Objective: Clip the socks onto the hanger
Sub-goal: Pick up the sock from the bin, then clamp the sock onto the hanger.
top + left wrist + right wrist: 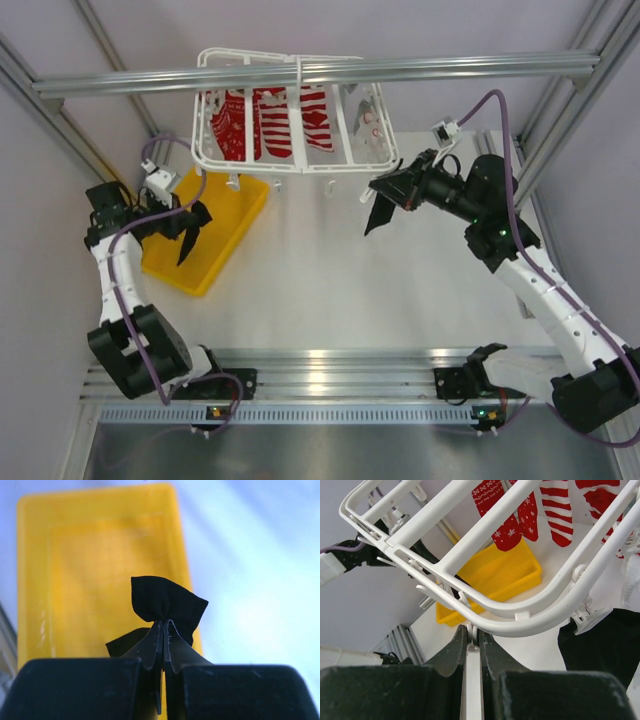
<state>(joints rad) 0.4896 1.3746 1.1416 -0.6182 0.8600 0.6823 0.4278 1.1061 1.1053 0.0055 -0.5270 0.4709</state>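
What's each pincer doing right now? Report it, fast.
Left pincer: closed, holding a black sock.
Right pincer: closed beneath the rack rim; what it pinches, if anything, cannot be told.

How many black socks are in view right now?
2. One black sock is pinched in the left gripper above the yellow tray. The second sock hangs below the hanger rim. Others may be hidden.
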